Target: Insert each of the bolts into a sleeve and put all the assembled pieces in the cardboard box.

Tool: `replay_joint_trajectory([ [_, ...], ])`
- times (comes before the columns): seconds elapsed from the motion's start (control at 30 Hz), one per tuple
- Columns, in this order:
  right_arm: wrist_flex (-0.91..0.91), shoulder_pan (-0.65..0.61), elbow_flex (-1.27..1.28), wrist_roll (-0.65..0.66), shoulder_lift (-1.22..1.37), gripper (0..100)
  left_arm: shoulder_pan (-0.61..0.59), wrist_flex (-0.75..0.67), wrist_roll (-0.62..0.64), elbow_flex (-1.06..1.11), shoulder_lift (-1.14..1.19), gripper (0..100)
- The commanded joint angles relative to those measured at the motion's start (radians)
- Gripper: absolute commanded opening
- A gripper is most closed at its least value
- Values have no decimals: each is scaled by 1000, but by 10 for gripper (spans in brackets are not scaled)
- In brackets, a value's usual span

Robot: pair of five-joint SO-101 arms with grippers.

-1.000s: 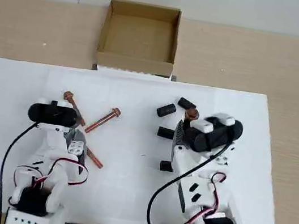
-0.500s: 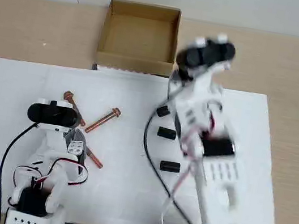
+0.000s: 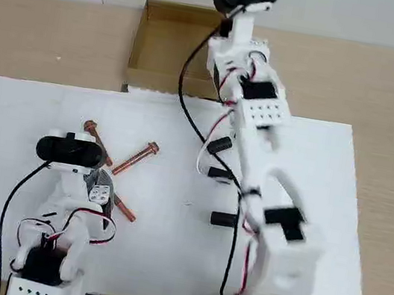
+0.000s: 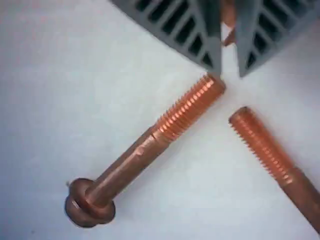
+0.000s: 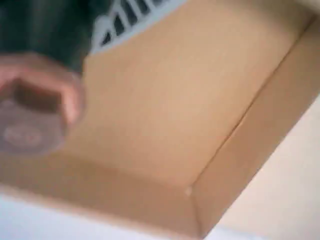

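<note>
Right gripper (image 5: 75,40) is closed on the assembled piece (image 5: 35,100), a copper bolt seated in a dark sleeve. It holds the piece over the floor of the cardboard box (image 3: 145,40), near one inner corner and inside the walls. The piece appears small, light and rigid. The bolt is probably only a loose fit in its sleeve, so the grip is best taken across the sleeve body, with the head kept from tipping downward. The box walls look thin and easily nudged. Left gripper (image 4: 227,55) sits low over the white paper sheet (image 3: 157,247), with its tips just beside the threaded end of one loose bolt (image 4: 150,140) and near a second bolt (image 4: 275,155). Whether it grips anything cannot be told. Three loose sleeves (image 3: 219,145) lie on the sheet between the arms, well apart from the box.
</note>
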Motion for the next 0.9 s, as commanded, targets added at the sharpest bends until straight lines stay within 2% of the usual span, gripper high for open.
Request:
replay_joint_trajectory([
  [0.0,-24,4,-278,0,139,2,-8,-25,-2,-2,-9,6],
  [0.27,-21,4,-528,6,420,4,-8,-21,43,-2,-9,6],
  [0.4,85,2,-546,8,453,13,-8,-20,49,-2,-9,6],
  [0.6,205,8,-548,6,450,193,-8,-20,46,-2,-9,6],
  [0.77,232,8,-582,3,440,209,-8,-20,48,-2,-9,6],
  [0.87,320,2,-660,0,403,209,-8,-20,48,-2,-9,6],
])
